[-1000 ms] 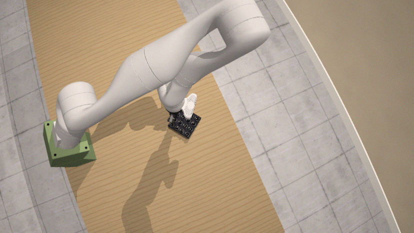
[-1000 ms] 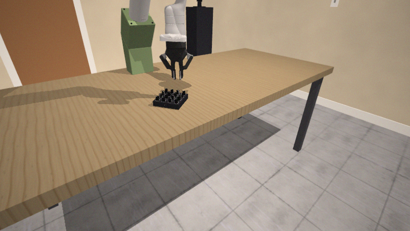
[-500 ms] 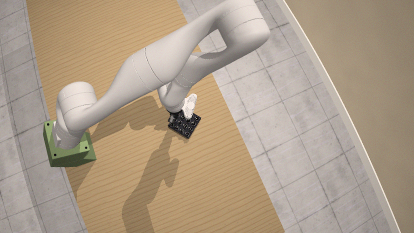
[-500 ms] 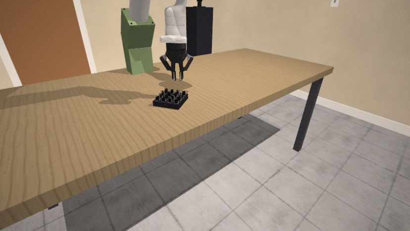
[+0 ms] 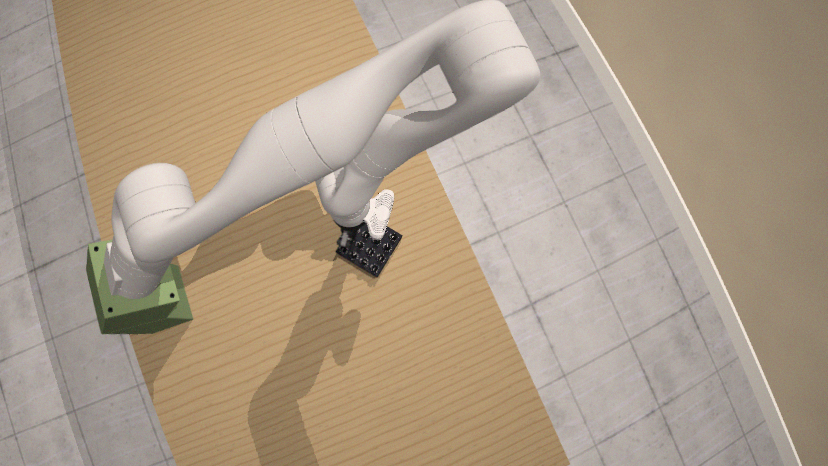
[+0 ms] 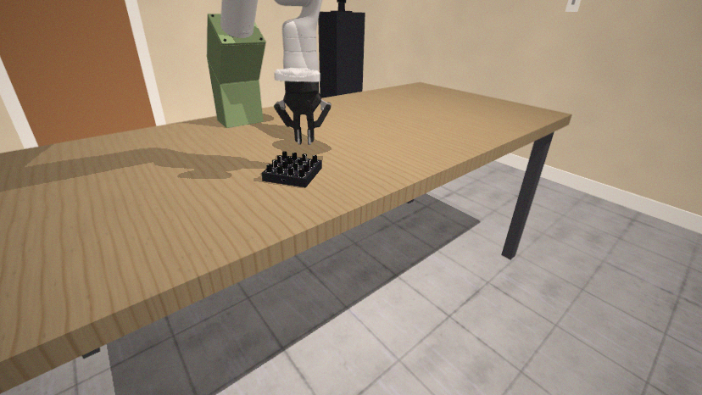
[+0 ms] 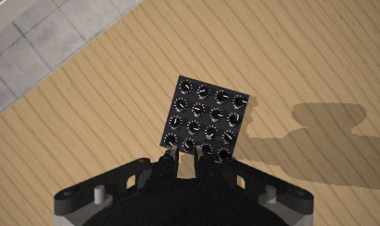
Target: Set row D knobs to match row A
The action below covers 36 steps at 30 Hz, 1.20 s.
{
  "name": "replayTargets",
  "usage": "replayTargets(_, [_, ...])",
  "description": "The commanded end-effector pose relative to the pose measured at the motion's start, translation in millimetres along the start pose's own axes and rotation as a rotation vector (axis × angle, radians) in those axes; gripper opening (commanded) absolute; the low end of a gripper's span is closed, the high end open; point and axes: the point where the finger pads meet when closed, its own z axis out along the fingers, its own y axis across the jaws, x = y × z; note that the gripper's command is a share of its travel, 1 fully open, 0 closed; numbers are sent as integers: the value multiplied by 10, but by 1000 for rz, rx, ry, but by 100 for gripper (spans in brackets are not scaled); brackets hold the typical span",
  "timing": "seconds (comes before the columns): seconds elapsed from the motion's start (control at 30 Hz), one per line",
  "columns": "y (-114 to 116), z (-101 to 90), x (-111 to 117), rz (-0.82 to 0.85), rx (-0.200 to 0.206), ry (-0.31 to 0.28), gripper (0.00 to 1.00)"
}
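The black knob box [image 5: 355, 260] [image 6: 295, 181] [image 7: 184, 114] stands flat on the table. A small round mark, apparently the socket, shows on its side facing the exterior camera; that side appears to be at the top in the wrist view. There, A1 [image 7: 185, 87] has its line toward the lower right, A2 [image 7: 203, 91] toward the left, and A3 [image 7: 221, 97] and A4 [image 7: 239, 101] toward the right. D1 [image 7: 171, 140] and D2 [image 7: 188, 145] point toward the lower right; D3 and D4 are unclear. My gripper [image 6: 304, 142] [image 7: 186, 153] is partly open and empty, above the box's row D side.
The wooden table [image 5: 427, 345] [image 6: 181, 225] [image 7: 295, 57] carries the box and the arm's shadows. The green robot base [image 5: 140, 314] [image 6: 237, 101] stands beyond the box from the exterior view. A table edge lies at the upper left in the wrist view.
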Motion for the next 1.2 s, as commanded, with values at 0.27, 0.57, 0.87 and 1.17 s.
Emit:
replayTargets(0.27, [21,147,-14,1,-3,-3,19])
replayTargets(0.57, [23,208,-14,1,-3,-3,19])
replayTargets(0.87, [24,235,-14,1,-3,-3,19])
replayTargets(1.17, [24,236,-14,1,-3,-3,19])
